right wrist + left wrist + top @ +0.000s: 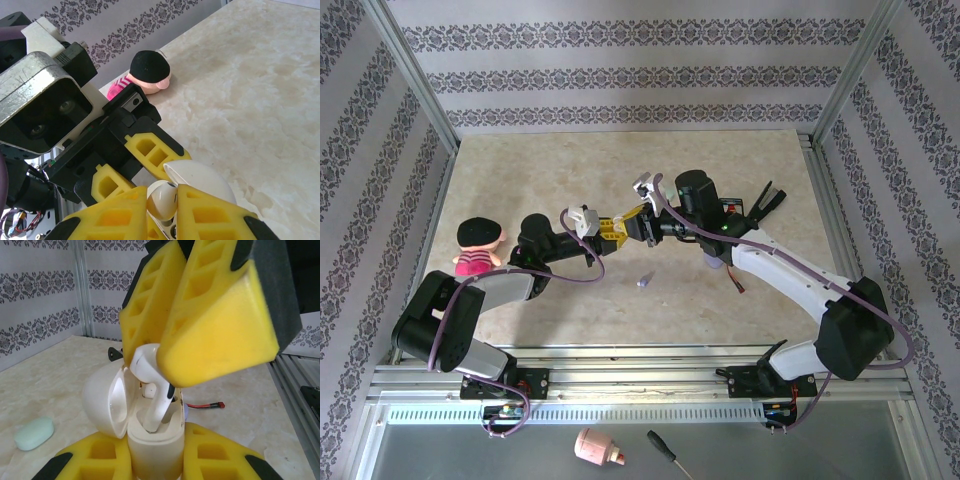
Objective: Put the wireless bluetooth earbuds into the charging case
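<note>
left hand opposite right hand

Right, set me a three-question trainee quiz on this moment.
1. True or false: the lid of the charging case held by the left gripper is shut.
2. The earbud whose stem points down into the case is pinched by: A the left gripper, B the right gripper, C nothing.
3. Fill in: the pale green case lies on the ___.

Key: 1 false, the lid stands open; 2 B; 3 table.
</note>
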